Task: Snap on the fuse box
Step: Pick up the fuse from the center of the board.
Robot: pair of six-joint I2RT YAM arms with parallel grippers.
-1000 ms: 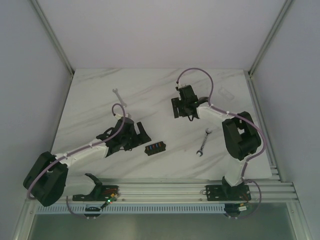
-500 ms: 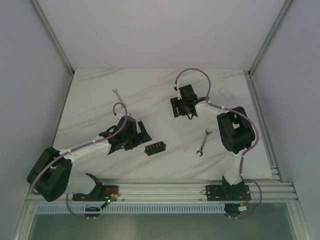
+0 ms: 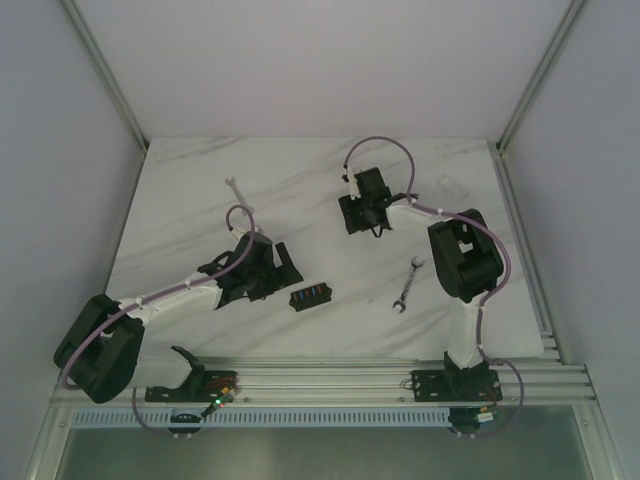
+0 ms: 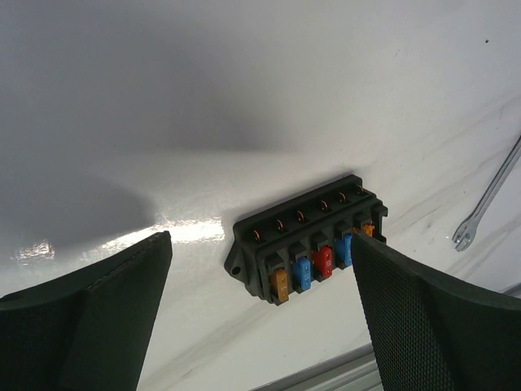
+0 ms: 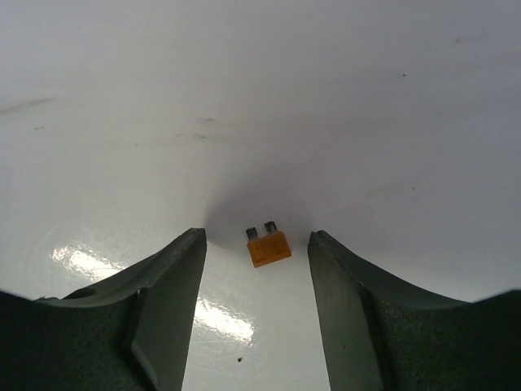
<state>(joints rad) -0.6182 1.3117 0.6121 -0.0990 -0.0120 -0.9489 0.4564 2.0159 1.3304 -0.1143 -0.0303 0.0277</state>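
Between the fingers [image 4: 106,309] of the left gripper [image 4: 260,238], which stand wide apart and hold nothing, the left wrist view shows the fuse box [image 4: 309,240]. It lies flat on the table [image 4: 244,81], a little ahead of the fingertips and touching neither. Its front row carries an orange, a blue, a red, a blue and an orange fuse, and a row of small openings runs behind them. From above, the left gripper hangs low just left of the fuse box. The box sits near the front edge of the table, between the two arms and closer to the left one.

The right gripper [image 5: 256,235] is also spread and grips nothing. A loose fuse [image 5: 269,248], orange with two short prongs, lies on the table in the gap between its fingers, apart from both. In the top view this gripper is low over the middle of the table, farther back and well apart from the fuse box.

One wrench [image 3: 407,284] lies right of the fuse box, beside the right arm, and it also shows at the right edge of the left wrist view. A second wrench [image 3: 238,194] lies toward the far left, behind the left gripper. A clear piece [image 3: 451,187] rests near the far right corner.
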